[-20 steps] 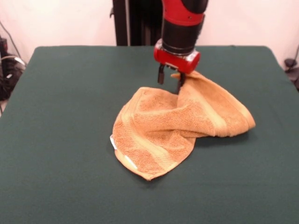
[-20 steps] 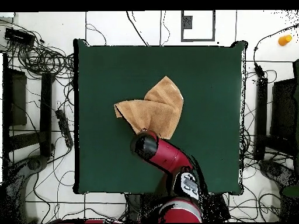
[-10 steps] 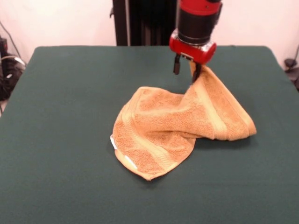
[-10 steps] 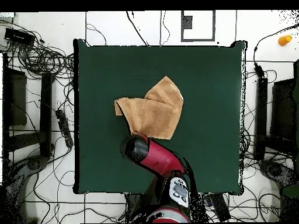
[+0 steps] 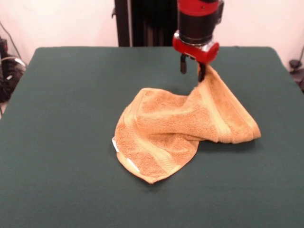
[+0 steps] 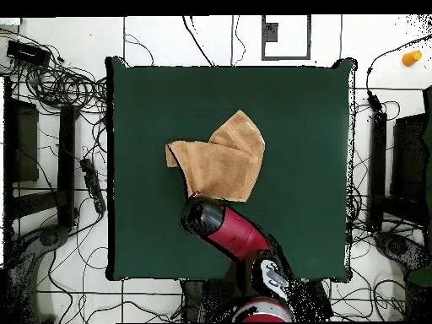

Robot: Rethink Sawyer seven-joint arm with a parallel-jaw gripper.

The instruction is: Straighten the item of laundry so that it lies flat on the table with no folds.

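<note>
The golden-orange towel (image 5: 171,130) lies crumpled on the dark green table (image 5: 66,118), right of centre. One corner is pulled up into a peak at my gripper (image 5: 192,71), which holds it just above the cloth near the far edge. The rest is folded over itself, with a small white tag (image 5: 114,144) at its left edge. In the overhead view the towel (image 6: 221,159) is a folded, pointed shape on the table (image 6: 304,126). There my red arm (image 6: 221,228) covers the gripper at the towel's lower edge.
The black pedestal (image 5: 142,21) stands behind the table's far edge. Cables (image 6: 59,84) and dark equipment lie on the floor round the table. A small orange object (image 6: 411,57) lies on the floor at the top right.
My gripper has risen and moved right and farther back, pulling the towel's corner up into a taller peak. In the last half second it has moved a few centimetres.
</note>
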